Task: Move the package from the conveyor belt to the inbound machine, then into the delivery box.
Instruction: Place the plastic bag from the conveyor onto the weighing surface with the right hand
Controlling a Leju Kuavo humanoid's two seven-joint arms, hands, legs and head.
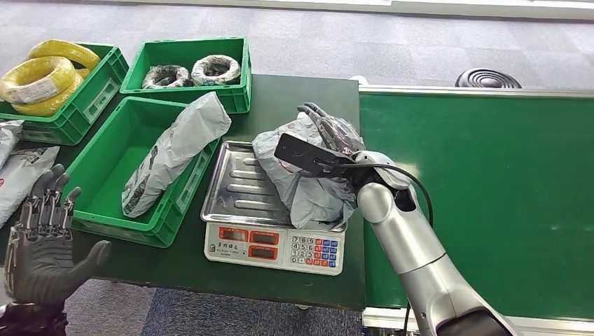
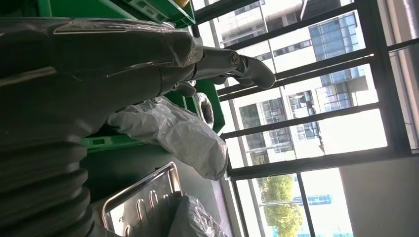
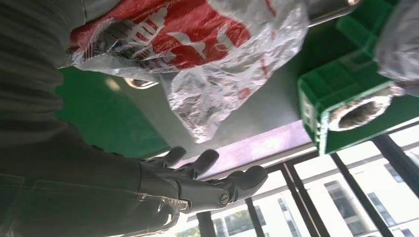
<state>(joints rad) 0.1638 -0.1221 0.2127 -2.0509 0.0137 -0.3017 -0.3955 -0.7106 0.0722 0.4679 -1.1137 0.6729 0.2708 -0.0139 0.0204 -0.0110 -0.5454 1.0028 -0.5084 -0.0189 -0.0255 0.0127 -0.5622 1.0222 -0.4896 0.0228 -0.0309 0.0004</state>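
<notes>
A crumpled grey package [image 1: 308, 189] with red print [image 3: 197, 44] lies on the steel tray [image 1: 238, 185] of the weighing scale [image 1: 273, 246]. My right hand [image 1: 333, 133] lies over the package's far top with its fingers [image 3: 232, 182] stretched out straight and apart from the plastic. The green conveyor belt [image 1: 490, 196] runs to the right of the scale. Left of the scale stands a green delivery box [image 1: 105, 175] with another long grey package [image 1: 175, 150] leaning in it. My left hand [image 1: 42, 238] hovers at the table's near left corner, fingers spread, holding nothing.
At the back left stand a green bin of yellow cable coils [image 1: 42, 80] and a green bin of wrapped coils [image 1: 192, 70]. More grey packages [image 1: 17, 171] lie at the far left edge. The table's front edge runs just below the scale.
</notes>
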